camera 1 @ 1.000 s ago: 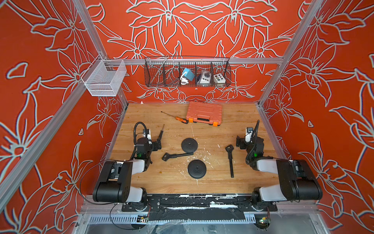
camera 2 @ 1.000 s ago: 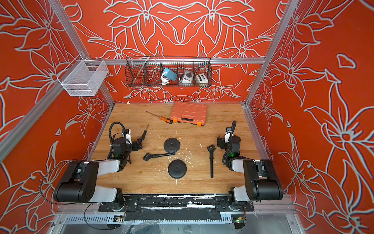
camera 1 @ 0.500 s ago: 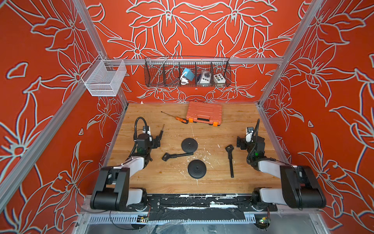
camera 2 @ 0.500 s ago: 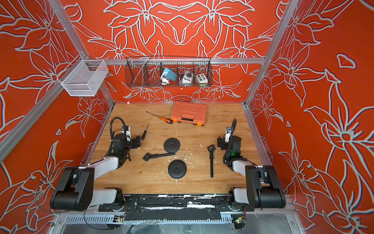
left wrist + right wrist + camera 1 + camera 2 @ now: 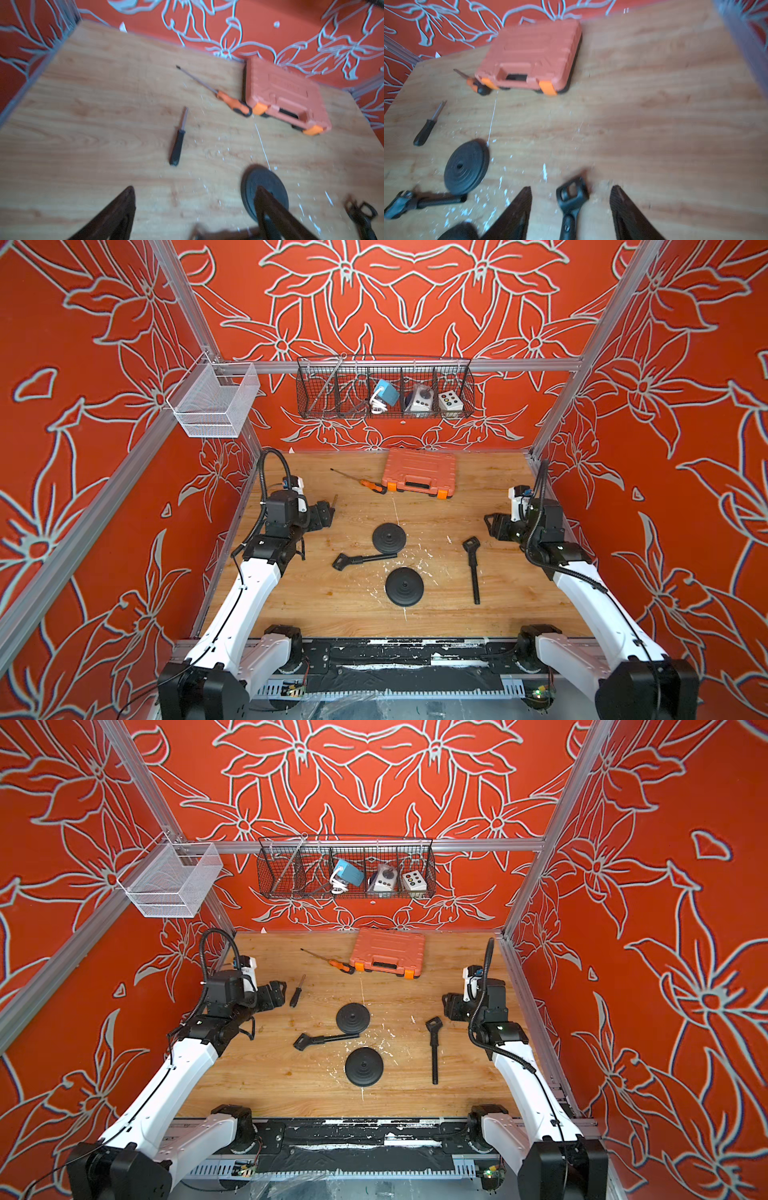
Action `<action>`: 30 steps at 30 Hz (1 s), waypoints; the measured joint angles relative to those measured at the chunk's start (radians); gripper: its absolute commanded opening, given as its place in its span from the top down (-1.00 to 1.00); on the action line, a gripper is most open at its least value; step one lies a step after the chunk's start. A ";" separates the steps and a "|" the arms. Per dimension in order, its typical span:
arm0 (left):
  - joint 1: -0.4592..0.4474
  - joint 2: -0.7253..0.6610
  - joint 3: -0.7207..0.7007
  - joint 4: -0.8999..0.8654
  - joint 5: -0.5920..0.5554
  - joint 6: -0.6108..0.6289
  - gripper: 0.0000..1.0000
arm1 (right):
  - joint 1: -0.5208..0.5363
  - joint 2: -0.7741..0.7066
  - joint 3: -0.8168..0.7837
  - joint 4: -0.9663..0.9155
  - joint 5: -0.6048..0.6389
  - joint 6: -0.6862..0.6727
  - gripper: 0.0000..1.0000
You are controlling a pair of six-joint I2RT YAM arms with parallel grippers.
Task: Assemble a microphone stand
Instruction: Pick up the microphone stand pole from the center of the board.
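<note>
Two black round bases (image 5: 389, 538) (image 5: 404, 586) lie mid-table, in both top views. One black pole with a clip head (image 5: 361, 560) lies crosswise between them. The other pole (image 5: 473, 568) lies to the right, clip end toward the back. My left gripper (image 5: 326, 512) hovers open at the table's left side, with nothing between its fingers (image 5: 124, 207); the far base (image 5: 264, 187) shows behind one finger. My right gripper (image 5: 571, 188) is open above the right pole's clip head (image 5: 572, 193), fingers clear on both sides.
An orange tool case (image 5: 419, 474) and an orange-handled screwdriver (image 5: 365, 482) lie at the back. A small black screwdriver (image 5: 297, 992) lies just beside the left gripper. A wire basket (image 5: 384, 387) hangs on the back wall and a white one (image 5: 214, 400) at the left.
Both arms have unfolded from their low folded pose and lifted. The grippers now point inward over the table, the right one toward the right pole's clip head.
</note>
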 measured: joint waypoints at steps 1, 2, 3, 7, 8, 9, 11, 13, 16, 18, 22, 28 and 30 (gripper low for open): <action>-0.011 0.008 0.000 -0.025 0.027 -0.009 -0.69 | 0.021 -0.005 0.010 -0.068 0.006 0.018 -0.28; -0.021 0.016 0.000 -0.041 0.053 -0.018 -0.66 | 0.036 -0.007 0.017 -0.116 0.010 0.034 -0.29; -0.037 0.025 0.000 -0.053 0.083 -0.025 -0.65 | 0.057 -0.008 0.027 -0.172 0.012 0.056 -0.28; -0.120 0.060 0.014 -0.095 0.172 -0.033 -0.64 | 0.132 0.011 0.049 -0.330 0.022 0.125 -0.30; -0.139 0.066 0.021 -0.101 0.187 -0.033 -0.64 | 0.144 0.019 0.049 -0.356 0.022 0.137 -0.29; -0.158 0.071 0.028 -0.106 0.205 -0.033 -0.63 | 0.154 0.029 0.048 -0.381 0.022 0.145 -0.15; -0.184 0.072 0.034 -0.111 0.235 -0.032 -0.62 | 0.164 0.044 0.046 -0.417 0.022 0.159 -0.03; -0.203 0.072 0.034 -0.117 0.264 -0.032 -0.62 | 0.166 0.056 0.045 -0.436 0.025 0.174 -0.06; -0.219 0.072 0.034 -0.124 0.299 -0.032 -0.62 | 0.166 0.083 0.045 -0.441 0.031 0.177 -0.09; -0.225 0.072 0.034 -0.126 0.315 -0.032 -0.63 | 0.166 0.115 0.045 -0.439 0.029 0.177 -0.11; -0.228 0.082 0.034 -0.132 0.340 -0.031 -0.62 | 0.166 0.203 0.060 -0.432 0.023 0.177 -0.08; -0.228 0.133 0.035 -0.149 0.366 -0.027 -0.65 | 0.166 0.293 0.093 -0.398 0.024 0.169 0.06; -0.228 0.141 0.035 -0.148 0.393 -0.023 -0.65 | 0.166 0.334 0.110 -0.384 0.023 0.164 0.08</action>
